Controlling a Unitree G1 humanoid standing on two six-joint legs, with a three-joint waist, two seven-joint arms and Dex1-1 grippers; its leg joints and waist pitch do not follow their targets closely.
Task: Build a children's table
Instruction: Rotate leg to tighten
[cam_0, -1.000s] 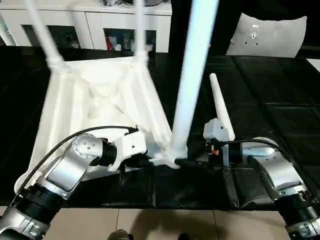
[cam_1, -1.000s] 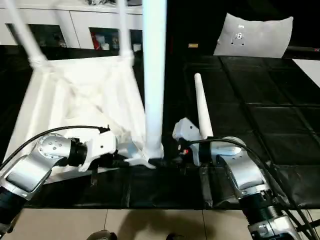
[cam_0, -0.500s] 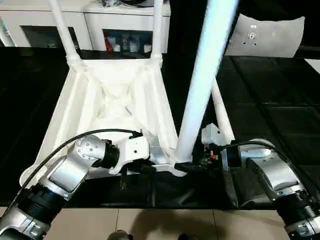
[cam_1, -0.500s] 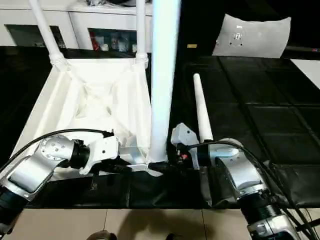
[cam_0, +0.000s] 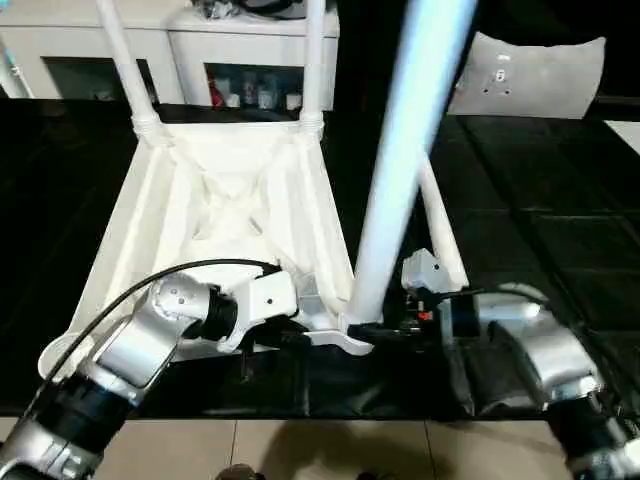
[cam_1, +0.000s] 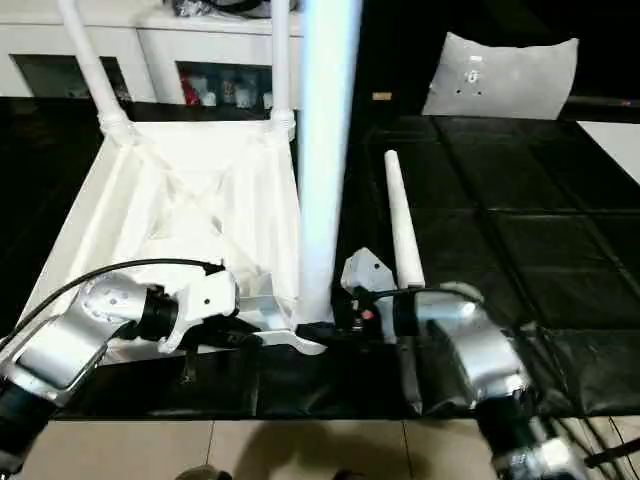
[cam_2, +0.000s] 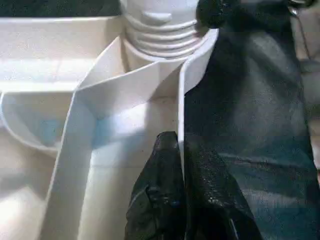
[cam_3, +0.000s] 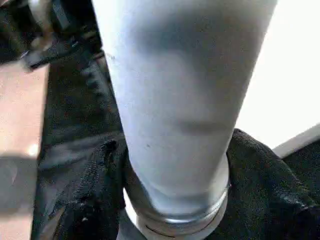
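Note:
The children's table top (cam_0: 230, 200) lies upside down on the black mat, ribbed underside up. Two white legs (cam_0: 125, 60) (cam_0: 313, 60) stand in its far corner sockets. A third leg (cam_0: 400, 170) rises from the near right corner socket (cam_2: 160, 30). My right gripper (cam_3: 175, 197) is shut around this leg just above its threaded base, one black finger (cam_3: 90, 200) on each side. My left gripper (cam_2: 177, 200) is shut on the thin rim wall of the table top, close beside that socket. A fourth leg (cam_1: 400, 225) lies loose on the mat to the right.
A flat grey-white panel (cam_0: 530, 75) leans at the back right. White cabinets with glass doors (cam_0: 200, 60) stand behind the table. The black mat (cam_0: 560, 230) stretches to the right, and its front edge meets beige floor (cam_0: 330, 450) just below my forearms.
The camera has shifted, so the whole picture moved. My right gripper's fingers have closed in on the base of the near leg. The left gripper keeps its hold on the rim.

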